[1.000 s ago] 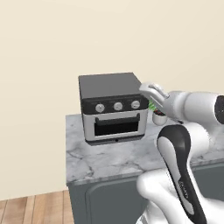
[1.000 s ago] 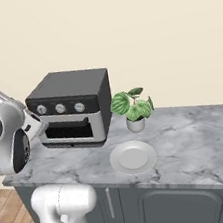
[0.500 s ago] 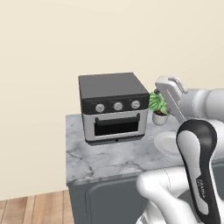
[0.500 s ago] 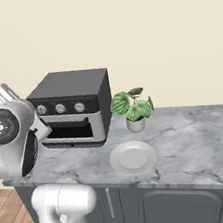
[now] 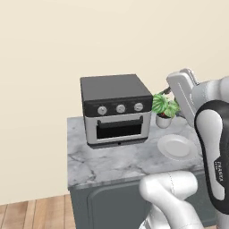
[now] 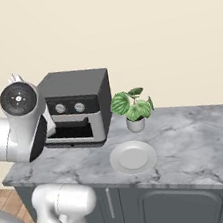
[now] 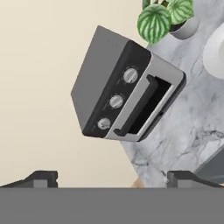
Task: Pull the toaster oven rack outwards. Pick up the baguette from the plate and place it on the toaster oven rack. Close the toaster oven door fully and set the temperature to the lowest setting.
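The toaster oven door (image 5: pixel 120 128) looks shut and the plate (image 5: pixel 176 147) right of the toaster oven (image 5: pixel 116 107) lies bare; the claw (image 7: pixel 112 177) gapes empty, temperature setting seemingly left.

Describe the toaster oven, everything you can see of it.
The toaster oven is a dark grey box with a matte top, standing upright at the left end of the marbled grey counter, close to the wall. A black strip across its front carries three round silver knobs. Below them the light-grey door, with its dark window and dark bar handle, appears closed. A potted plant stands to its right, apart from it. Nothing touches the oven but the counter.
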Tool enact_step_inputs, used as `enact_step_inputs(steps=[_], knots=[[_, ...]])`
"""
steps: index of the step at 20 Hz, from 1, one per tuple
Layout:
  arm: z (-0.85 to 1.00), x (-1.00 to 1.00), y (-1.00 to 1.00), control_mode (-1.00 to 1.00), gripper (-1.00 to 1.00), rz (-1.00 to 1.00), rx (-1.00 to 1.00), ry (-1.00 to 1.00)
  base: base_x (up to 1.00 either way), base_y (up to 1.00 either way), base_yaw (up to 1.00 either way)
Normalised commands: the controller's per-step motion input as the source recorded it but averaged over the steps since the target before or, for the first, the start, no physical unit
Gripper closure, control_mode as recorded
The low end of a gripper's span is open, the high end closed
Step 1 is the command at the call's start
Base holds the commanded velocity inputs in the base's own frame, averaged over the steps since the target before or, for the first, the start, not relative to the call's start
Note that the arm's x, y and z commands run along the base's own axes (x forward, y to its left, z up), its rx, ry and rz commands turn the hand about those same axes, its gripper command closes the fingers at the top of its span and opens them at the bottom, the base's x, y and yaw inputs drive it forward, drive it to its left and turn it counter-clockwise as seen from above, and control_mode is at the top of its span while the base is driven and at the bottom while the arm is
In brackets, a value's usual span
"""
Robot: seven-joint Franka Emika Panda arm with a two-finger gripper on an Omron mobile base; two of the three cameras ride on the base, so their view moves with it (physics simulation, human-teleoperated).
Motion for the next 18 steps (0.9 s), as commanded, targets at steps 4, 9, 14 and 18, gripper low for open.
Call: enact_step_inputs(steps=[4, 9, 14, 18], knots=[[0.0, 0.0, -0.02, -1.0, -1.0, -0.05, 0.05, 0.05, 0.0, 0.0, 0.0], [0.0, 0.0, 0.04, -1.0, -1.0, -0.11, 0.0, 0.02, 0.0, 0.0, 0.0], [-0.14, 0.0, 0.01, -1.0, -1.0, -0.12, 0.01, 0.0, 0.0, 0.0, 0.0], [-0.3, 0.0, 0.0, -1.0, -1.0, -0.07, 0.07, 0.0, 0.0, 0.0, 0.0]])
